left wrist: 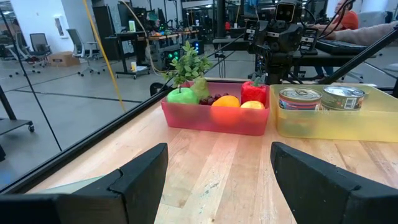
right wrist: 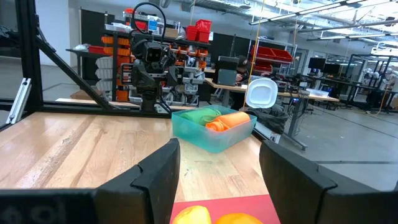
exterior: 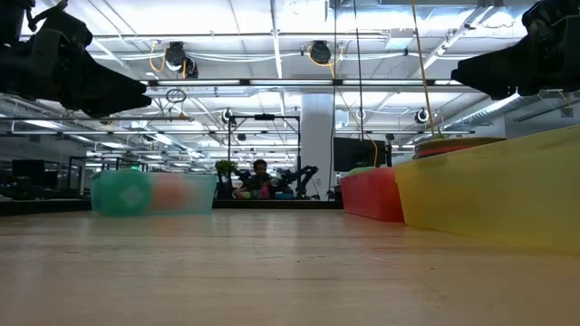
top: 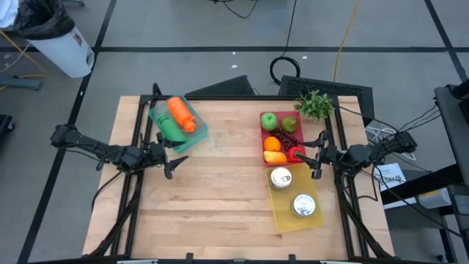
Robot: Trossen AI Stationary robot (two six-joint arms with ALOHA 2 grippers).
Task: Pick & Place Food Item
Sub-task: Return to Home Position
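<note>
From the high view I have the left claw [top: 174, 166] over the left part of the counter [top: 220, 220], just in front of the teal bin [top: 198, 133]. The right claw [top: 315, 157] is at the right side, between the red bin [top: 261, 147] and the yellow bin [top: 284, 214]. Each wrist view shows what the top camera leaves vague: both claws have their fingers partly open with nothing between them.

From above, two cans sit in the yellow bin, showing only silver lids. The left wrist view shows their sides. The green tuna can [left wrist: 343, 98] stands upright, and beside it, nearer the red bin, is a can with a reddish label [left wrist: 300, 99]. In the high view that puts the green tuna can [top: 303, 205] toward the front end of the bin.

The right wrist view looks the other way, across bare wood to the teal bin, where an orange item [right wrist: 227, 121] lies against a green one [right wrist: 202, 116].

The low view gives me only the three bin walls, blurred, with dark arm parts in its upper corners.
</note>
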